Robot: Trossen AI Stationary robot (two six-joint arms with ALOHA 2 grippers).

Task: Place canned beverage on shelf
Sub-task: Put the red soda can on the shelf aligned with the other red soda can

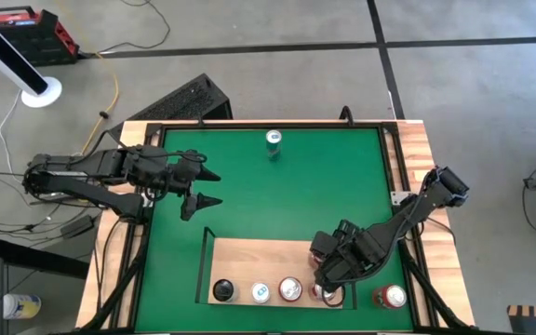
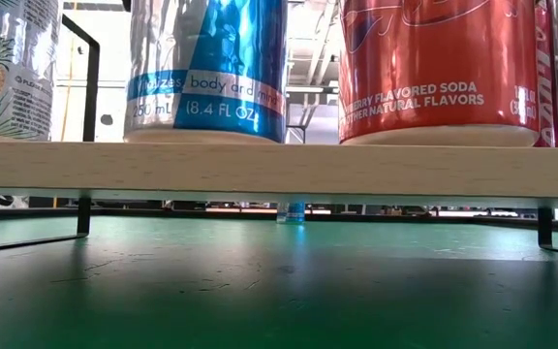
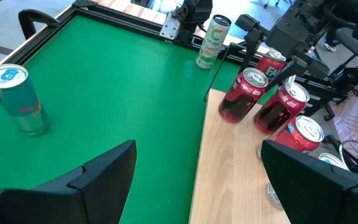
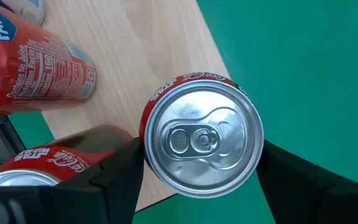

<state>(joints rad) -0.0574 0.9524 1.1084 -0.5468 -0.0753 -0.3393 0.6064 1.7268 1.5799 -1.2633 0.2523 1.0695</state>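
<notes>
We see the right gripper (image 1: 328,290) down over the right end of the shelf (image 1: 249,256), at its back edge. Its fingers (image 4: 114,171) stand on either side of a red cola can (image 4: 202,143) (the pull-tab top faces the wrist camera). The can stands upright on the pale board, right at its edge beside the green mat (image 1: 249,186). The fingers sit close against the can's sides and still hold it.

Along the front edge stand a dark can (image 1: 222,291), a blue and silver can (image 1: 261,293) and another red can (image 1: 290,289). One more red can (image 1: 391,297) stands off the shelf, to its right.

The left gripper (image 1: 200,189) hangs over the mat's left side with its fingers spread wide and nothing between them. A teal can (image 1: 274,140) stands alone near the far edge.
</notes>
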